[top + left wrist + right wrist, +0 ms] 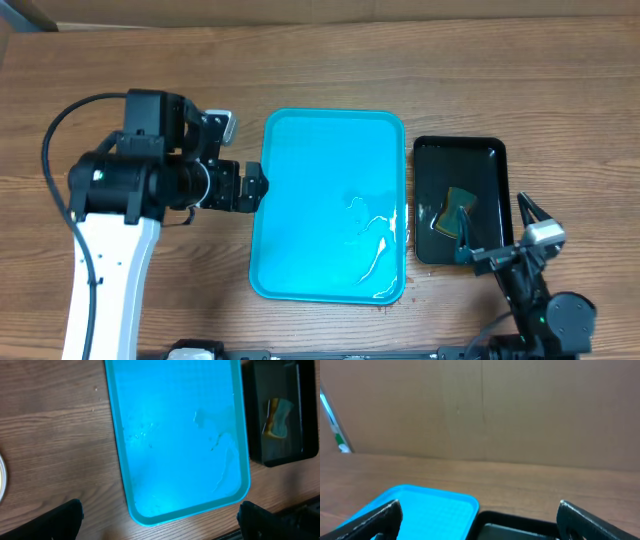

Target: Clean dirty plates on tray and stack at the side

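The turquoise tray (330,150) lies at the table's middle with nothing on it but wet streaks. It also shows in the left wrist view (175,435) and the right wrist view (420,510). Of the plates I see only a thin white rim (2,477) at the left edge of the left wrist view; in the overhead view they are hidden. My left gripper (257,186) (160,522) is open and empty, hovering at the tray's left edge. My right gripper (495,225) (480,525) is open and empty over the near side of the black tray.
A smaller black tray (460,148) (280,460) (520,522) sits right of the turquoise one and holds a sponge (458,208) (279,419). A cardboard wall (480,405) stands behind the table.
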